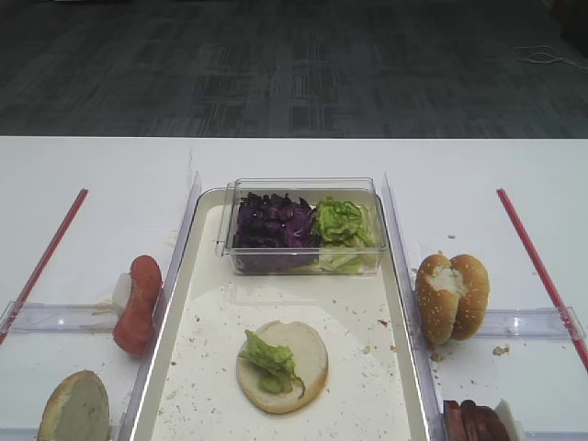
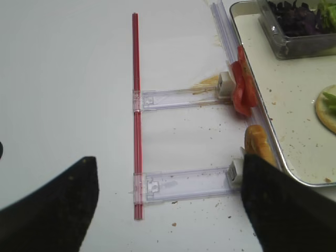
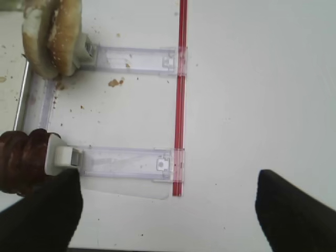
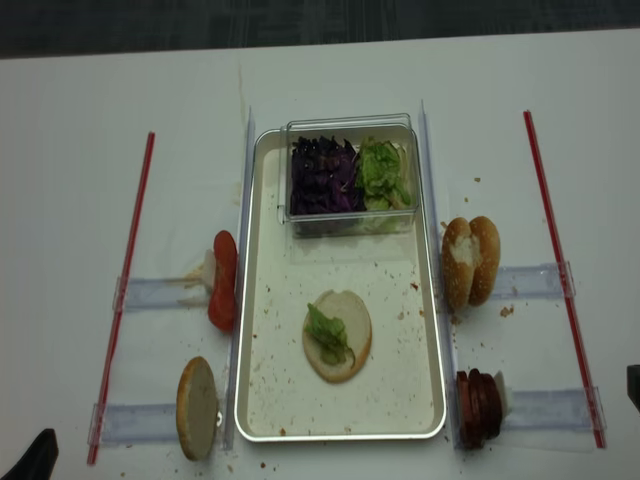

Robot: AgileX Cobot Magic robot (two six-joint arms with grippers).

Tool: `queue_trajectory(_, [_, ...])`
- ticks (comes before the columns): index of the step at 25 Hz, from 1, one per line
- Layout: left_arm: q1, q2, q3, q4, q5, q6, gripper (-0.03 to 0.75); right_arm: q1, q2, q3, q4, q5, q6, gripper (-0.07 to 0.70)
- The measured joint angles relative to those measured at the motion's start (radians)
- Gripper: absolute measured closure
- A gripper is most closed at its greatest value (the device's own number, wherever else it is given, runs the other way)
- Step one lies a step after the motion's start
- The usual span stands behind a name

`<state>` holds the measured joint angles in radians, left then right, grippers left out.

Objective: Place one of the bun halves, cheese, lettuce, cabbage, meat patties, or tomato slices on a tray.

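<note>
On the white tray (image 4: 258, 300) lies a bun half (image 4: 350, 352) with a lettuce leaf (image 4: 328, 335) on top. A clear box (image 4: 345, 222) at the tray's far end holds purple cabbage (image 4: 323, 175) and lettuce (image 4: 383, 172). Tomato slices (image 4: 223, 280) and another bun half (image 4: 197, 407) stand left of the tray. Right of it are two bun halves (image 4: 470, 260) and meat patties (image 4: 480, 405). Cheese is out of view. My left gripper (image 2: 168, 210) hangs open over bare table beside that left bun half (image 2: 257, 144). My right gripper (image 3: 168, 215) is open beside the patties (image 3: 21, 163).
Red strips (image 4: 125, 290) (image 4: 560, 270) run along both sides of the table. Clear plastic holders (image 2: 181, 98) (image 3: 123, 163) join them to the tray's sides. Crumbs speckle the tray and the table near it.
</note>
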<state>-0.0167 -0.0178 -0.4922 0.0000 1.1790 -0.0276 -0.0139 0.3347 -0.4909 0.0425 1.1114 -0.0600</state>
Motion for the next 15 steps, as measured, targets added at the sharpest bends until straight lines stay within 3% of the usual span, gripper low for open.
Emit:
queue_trajectory(11, [0.0, 0.0, 0.0, 0.0, 0.0, 0.0, 0.165, 0.0, -0.315, 0.004, -0.017, 0.0, -0.001, -0.058])
queue_trajectory(15, [0.0, -0.001, 0.0, 0.0, 0.0, 0.0, 0.165, 0.0, -0.35, 0.004, -0.018, 0.004, -0.001, -0.058])
